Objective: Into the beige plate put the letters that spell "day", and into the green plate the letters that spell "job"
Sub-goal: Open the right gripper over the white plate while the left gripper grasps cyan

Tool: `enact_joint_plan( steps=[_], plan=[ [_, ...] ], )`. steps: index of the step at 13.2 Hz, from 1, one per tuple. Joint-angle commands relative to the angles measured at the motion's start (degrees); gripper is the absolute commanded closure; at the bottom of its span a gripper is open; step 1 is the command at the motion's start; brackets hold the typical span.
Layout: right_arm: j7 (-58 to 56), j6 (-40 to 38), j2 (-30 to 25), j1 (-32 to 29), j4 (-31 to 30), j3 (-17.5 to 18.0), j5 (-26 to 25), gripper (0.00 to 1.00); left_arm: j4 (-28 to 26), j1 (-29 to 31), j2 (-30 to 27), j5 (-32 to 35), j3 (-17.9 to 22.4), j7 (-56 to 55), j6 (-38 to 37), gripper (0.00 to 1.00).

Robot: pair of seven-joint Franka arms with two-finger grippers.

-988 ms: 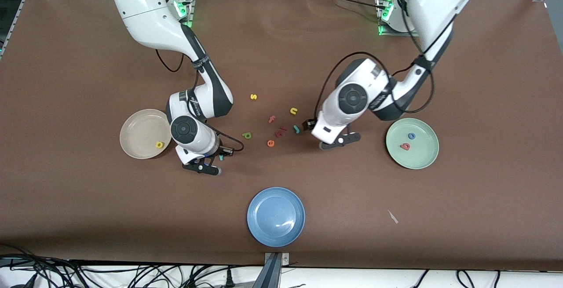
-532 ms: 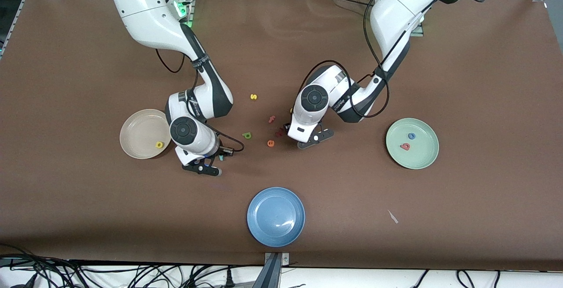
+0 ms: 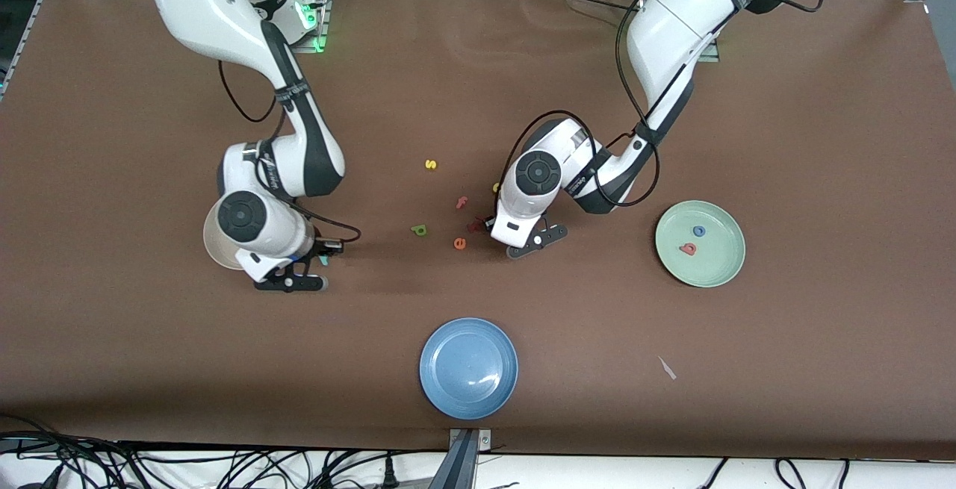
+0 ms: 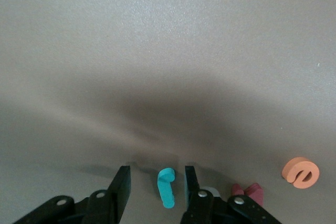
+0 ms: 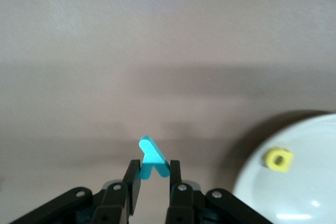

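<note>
- The right gripper (image 5: 150,176) is closed on the teal "y" (image 5: 153,158). It hangs above the table (image 3: 821,138), just beside the rim of the beige plate (image 3: 211,239), on the side toward the blue plate (image 3: 468,367).
- The yellow "d" (image 5: 277,159) lies inside the beige plate, as the right wrist view shows; in the front view the right arm covers most of this plate.
- The left gripper (image 4: 156,182) is low over the loose letters in the middle of the table, well apart from the beige plate, toward the left arm's end. Its fingers (image 4: 121,184) stand a little apart on both sides of the teal "j" (image 4: 166,186) and they do not press it.
- The "j" lies flat on the table between these fingers.
- The orange "e" (image 4: 300,172) lies near this gripper.
- The olive-green "a" (image 3: 419,230) lies on the table between the beige plate and the left gripper.
- The green plate (image 3: 721,269) is at the left arm's end, well apart from the beige plate. The blue "o" (image 3: 699,231) and the pink-red "b" (image 3: 688,248) lie in it.
</note>
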Motion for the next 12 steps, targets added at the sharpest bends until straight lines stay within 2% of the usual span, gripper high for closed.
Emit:
enact_joint_plan(
  steps=[1, 4, 5, 6, 7, 8, 9, 10, 12],
  plan=[
    [-9.6, 1.3, -7.5, 0.4, -9.9, -3.2, 0.1, 0.94, 1.1, -1.4, 0.6, -0.8, 0.3, -0.5, 0.2, 0.52],
    [-18.8, 7.6, -10.7, 0.3, -18.6, -7.3, 0.5, 0.94, 0.8, -2.4, 0.8, -0.6, 0.3, -0.5, 0.3, 0.56],
    [-19.8, 8.5, -10.6, 0.3, -19.7, -8.1, 0.6, 0.92, 0.8, -2.3, 0.9, -0.5, 0.4, -0.5, 0.3, 0.56],
    [-20.5, 8.2, -10.6, 0.2, -20.0, -8.4, 0.6, 0.85, 0.7, -2.3, 0.9, -0.4, 0.4, -0.5, 0.3, 0.60],
    [-21.0, 7.8, -10.6, 0.1, -20.0, -8.9, 0.6, 0.62, 0.8, -2.3, 1.2, -0.4, 0.4, -0.5, 0.3, 0.69],
    [-21.6, 7.7, -10.4, 0.1, -19.7, -9.1, 0.6, 0.10, 0.7, -2.2, 1.3, -0.4, 0.4, -0.5, 0.3, 0.85],
    [-22.1, 7.6, -10.4, 0.1, -19.3, -9.2, 0.5, 0.00, 0.7, -2.1, 1.3, -0.3, 0.4, -0.3, 0.3, 0.96],
    [-22.2, 6.8, -10.6, 0.1, -19.0, -9.2, 0.5, 0.00, 0.8, -2.1, 1.3, -0.3, 0.4, -0.3, 0.3, 1.00],
    [-21.3, 1.8, -10.6, 0.1, -16.1, -8.9, 0.6, 0.00, 0.8, -1.9, 0.9, -0.3, 0.4, -0.3, 0.0, 1.00]
  ],
)
